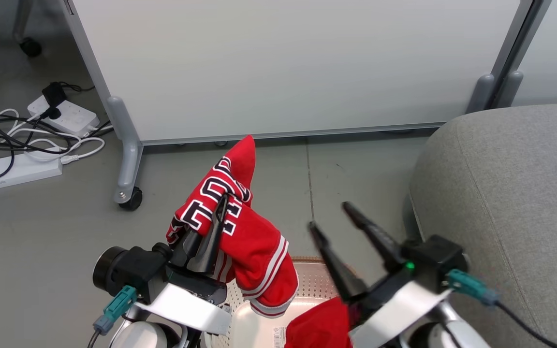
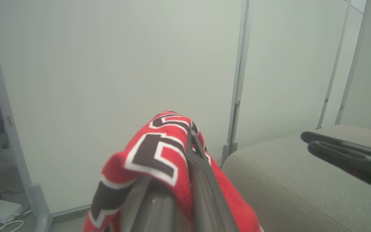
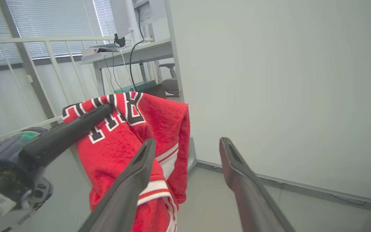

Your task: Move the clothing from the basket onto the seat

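Observation:
A red jersey [image 1: 249, 241] with black-and-white lettering and white-striped trim hangs from my left gripper [image 1: 223, 198], which is shut on its fabric above the basket [image 1: 315, 282]. The same jersey [image 2: 155, 154] drapes over my left gripper [image 2: 190, 129] in the left wrist view, and the jersey [image 3: 124, 141] hangs left of my right fingers in the right wrist view. My right gripper [image 1: 328, 215] stands open and holds nothing, between the jersey and the grey seat [image 1: 510, 193]. A plainer red garment [image 1: 319, 326] lies in the basket under my right arm. My right gripper [image 3: 187, 143] points at the white panel.
A white partition panel [image 1: 283, 67] on castor legs [image 1: 128, 198] stands behind the basket. Power strips and tangled cables [image 1: 32, 135] lie on the grey floor at the left. The seat [image 2: 301, 180] fills the right side, close to my right arm.

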Robot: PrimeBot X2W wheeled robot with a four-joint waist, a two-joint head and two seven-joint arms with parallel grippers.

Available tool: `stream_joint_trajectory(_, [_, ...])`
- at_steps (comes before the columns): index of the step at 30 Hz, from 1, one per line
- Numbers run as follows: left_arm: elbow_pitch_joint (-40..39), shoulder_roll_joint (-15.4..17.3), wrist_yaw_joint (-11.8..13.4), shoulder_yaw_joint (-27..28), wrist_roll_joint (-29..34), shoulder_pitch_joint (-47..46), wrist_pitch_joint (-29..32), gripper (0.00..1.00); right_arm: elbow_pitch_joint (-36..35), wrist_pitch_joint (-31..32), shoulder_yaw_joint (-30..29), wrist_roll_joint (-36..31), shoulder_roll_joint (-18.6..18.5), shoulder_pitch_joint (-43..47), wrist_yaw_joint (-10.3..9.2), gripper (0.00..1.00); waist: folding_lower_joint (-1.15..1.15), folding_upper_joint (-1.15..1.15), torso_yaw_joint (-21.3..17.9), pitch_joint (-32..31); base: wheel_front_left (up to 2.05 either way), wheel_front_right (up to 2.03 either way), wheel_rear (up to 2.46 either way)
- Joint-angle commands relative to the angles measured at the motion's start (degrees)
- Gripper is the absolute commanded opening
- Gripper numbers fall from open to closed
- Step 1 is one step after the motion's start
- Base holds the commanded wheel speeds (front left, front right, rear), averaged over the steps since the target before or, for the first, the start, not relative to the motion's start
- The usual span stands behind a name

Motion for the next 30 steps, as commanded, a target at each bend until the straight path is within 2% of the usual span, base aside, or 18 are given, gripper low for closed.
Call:
stream_joint_trajectory(1, [0.0,0.2,0.1,0.1,0.1,-0.8,-0.1,0.00,-0.1,0.3,0.9,0.5,-0.3,-0.8,0.11,1.00,0.00,0.00,0.1,0.1,0.00,0.00,0.00])
stream_joint_trajectory(7, [0.4,0.0,-0.5,-0.9,0.1,-1.8,-0.1,0.00,3.3,-0.1,13.7,4.2,-0.4,-6.2,0.11,1.00,0.00,0.00,0.8,1.0,0.00,0.00,0.00])
stream_joint_trajectory(9, [0.6,0.0,-0.5,-1.1,0.1,-1.9,-0.2,0.00,4.9,-0.4,16.2,5.0,-0.4,-7.5,0.11,1.00,0.00,0.00,1.0,1.1,0.00,0.00,0.00])
stream_joint_trajectory(14, [0.5,-0.2,-0.4,-1.7,0.3,-2.2,-0.4,0.00,10.8,-1.6,19.8,3.0,-0.3,-11.4,0.11,1.00,0.00,0.00,1.3,1.5,0.00,0.00,0.00])
stream_joint_trajectory(19, [0.4,-0.4,-0.8,-2.6,0.3,-2.7,-0.5,0.00,16.1,-3.2,21.0,2.0,-0.3,-14.5,0.12,1.00,0.00,0.00,1.9,1.9,0.00,0.00,0.00])
stream_joint_trajectory(20, [0.5,-0.4,-1.0,-2.7,0.2,-2.8,-0.6,0.00,17.0,-3.6,21.1,2.2,-0.3,-14.8,0.12,0.47,0.00,0.00,2.0,1.9,0.00,0.00,0.00])
stream_joint_trajectory(21, [0.6,-0.4,-1.1,-2.8,0.1,-2.9,-0.5,0.00,17.5,-4.0,21.1,2.6,-0.3,-15.2,0.12,0.27,0.00,0.00,2.2,2.0,0.00,0.00,0.00])
stream_joint_trajectory(22, [0.7,-0.5,-1.0,-3.0,0.1,-2.9,-0.6,0.00,18.2,-4.2,21.2,3.0,-0.3,-15.5,0.12,0.00,0.00,0.00,2.3,2.1,0.00,0.00,0.00])
stream_joint_trajectory(30, [1.1,-0.3,-1.1,-3.4,-0.1,-3.1,-0.9,0.00,20.9,-5.0,21.4,5.7,-0.3,-16.8,0.12,0.00,0.00,0.00,2.3,2.2,0.00,0.00,0.00])
